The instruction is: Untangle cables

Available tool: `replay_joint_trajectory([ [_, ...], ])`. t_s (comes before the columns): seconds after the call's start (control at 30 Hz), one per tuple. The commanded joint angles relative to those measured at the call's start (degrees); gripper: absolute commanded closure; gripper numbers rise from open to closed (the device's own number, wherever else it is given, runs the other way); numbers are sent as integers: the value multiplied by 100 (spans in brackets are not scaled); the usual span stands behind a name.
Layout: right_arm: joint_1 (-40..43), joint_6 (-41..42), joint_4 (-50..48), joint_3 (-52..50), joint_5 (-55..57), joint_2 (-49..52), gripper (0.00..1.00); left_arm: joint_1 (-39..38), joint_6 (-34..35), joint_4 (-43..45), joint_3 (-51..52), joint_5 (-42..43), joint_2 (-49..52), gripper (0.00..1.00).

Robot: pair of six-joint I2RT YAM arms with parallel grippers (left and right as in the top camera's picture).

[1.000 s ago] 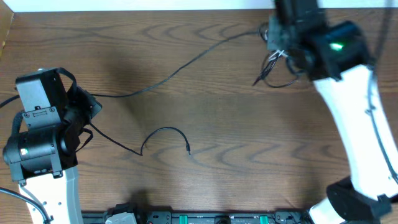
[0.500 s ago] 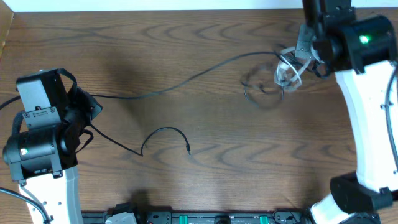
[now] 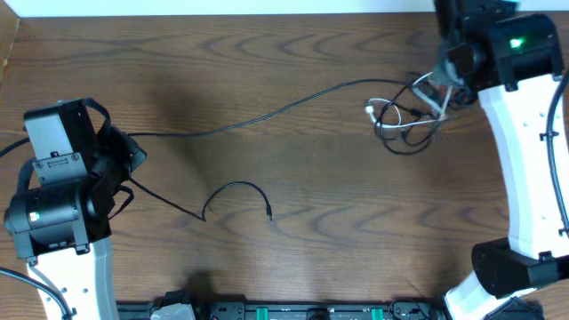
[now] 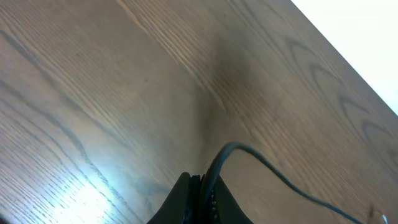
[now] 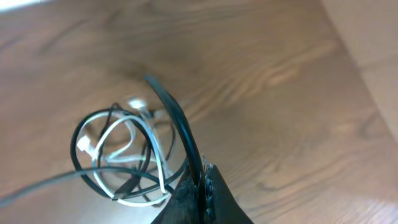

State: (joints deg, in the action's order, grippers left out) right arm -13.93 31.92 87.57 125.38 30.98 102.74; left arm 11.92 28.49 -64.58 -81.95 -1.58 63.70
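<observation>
Fingers first: right gripper (image 5: 200, 186) is pinched tight on a black cable (image 5: 174, 118). That cable comes up out of the jaws in the wrist view and ends in a short free end. The tangle is a small knot of loops hanging in the air just past the fingertips. A white cable (image 5: 151, 144) is coiled through a couple of thin black ones, and a white plug (image 5: 135, 104) pokes out at the far side.

From overhead, the right arm (image 3: 524, 151) is stretched from its base at the near right corner up along the right edge. Its wrist is at the far right of the table (image 3: 311, 258), with the knot just beside it on the left.

Left gripper (image 4: 198, 190) is closed as well, clamped on a black lead (image 4: 249, 155) that curves out of the jaws and trails off to the right across the wood. The left arm (image 3: 58, 196) sits folded up at the left edge, and it hides its own gripper in the overhead view.

Two black lines run out from under it. One is a long cable (image 3: 267, 116) that goes all the way across to the tangle. The other is a looped cable (image 3: 236, 187) that ends in a small arch mid-table, well apart from the knot. Can't tell which of those two the left fingers have.
</observation>
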Motion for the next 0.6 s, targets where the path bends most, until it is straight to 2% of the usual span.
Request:
replay_joint_trajectory([
  [0.0,225,-433,-291,-107,-1176,81,99,33,-33,-2,-68,-9,-4,93],
  [0.13,240,-3915,-446,-249,-5777,94,99,33,-33,9,-68,-7,-4,92],
  [0.17,219,-4548,-376,-262,-6290,103,99,33,-33,7,-68,-7,-4,92],
  [0.2,188,-4837,-361,-262,-6369,109,99,33,-35,4,-68,-4,-4,92],
  [0.23,166,-4774,-411,-262,-6092,118,98,33,-35,-2,-68,17,-4,93],
  [0.27,149,-4306,-525,-262,-5442,133,99,33,-39,-7,-68,76,-4,92],
  [0.3,149,-3547,-645,-262,-4625,153,99,33,-61,-9,-68,151,-4,93],
  [0.37,151,-1425,-608,-262,-2708,199,99,31,-103,13,-68,302,-2,93],
  [0.4,151,-413,-417,-262,-2100,210,98,24,-103,35,-68,380,-2,92],
  [0.43,151,264,-251,-262,-1886,229,99,22,-107,70,-66,505,-2,93],
  [0.47,151,435,-210,-275,-2070,232,99,22,-179,142,-68,706,-2,93],
  [0.5,140,223,-289,-297,-2457,232,99,22,-304,234,-68,951,7,92],
  [0.57,87,-949,-579,-326,-3766,232,99,22,-597,437,-68,1532,33,93],
])
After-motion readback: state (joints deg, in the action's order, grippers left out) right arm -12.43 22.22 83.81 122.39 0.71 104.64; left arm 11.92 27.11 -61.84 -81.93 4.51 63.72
